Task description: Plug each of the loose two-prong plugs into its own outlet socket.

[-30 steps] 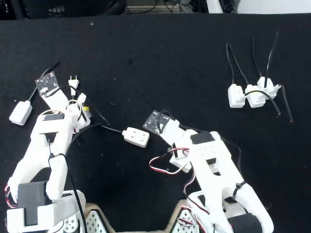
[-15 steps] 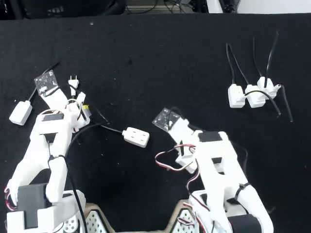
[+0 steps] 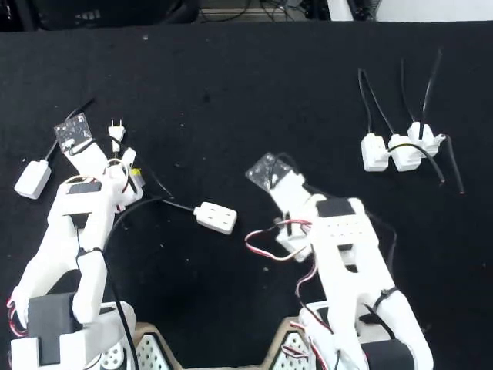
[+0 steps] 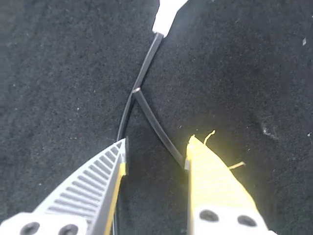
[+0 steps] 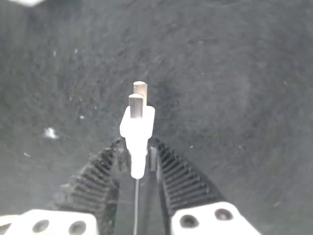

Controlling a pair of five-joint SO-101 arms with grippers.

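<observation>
The black tabletop (image 3: 231, 85) carries a job that looks partly done. Near its right edge sits a cluster of three white pieces (image 3: 404, 150) with black cords trailing toward the far edge. These look like plugs already seated in sockets, though the joints are too small to be sure. Two sockets appear unfilled: the middle socket (image 3: 216, 217), toward the front edge, and the left socket (image 3: 31, 179), close to the left edge. So two plugs seem left to seat.

The right arm (image 3: 347, 254) stands over the middle of the tabletop. The right gripper (image 5: 137, 145) is clenched on the held plug (image 5: 137, 122). Its black fingers (image 5: 173, 171) pinch the white body from both sides, the two prongs stick out past the tips, and the wire runs back between them. The middle socket lies near this arm, on the side toward the left edge.

The left gripper (image 4: 154, 147) is released, its fingers spread to either side of a thin black cord (image 4: 146, 68) lying on the tabletop. One strand ends just beside the yellow finger. The loose plug (image 3: 116, 129) rests just beyond those fingers, near the left edge, ungrasped.
</observation>
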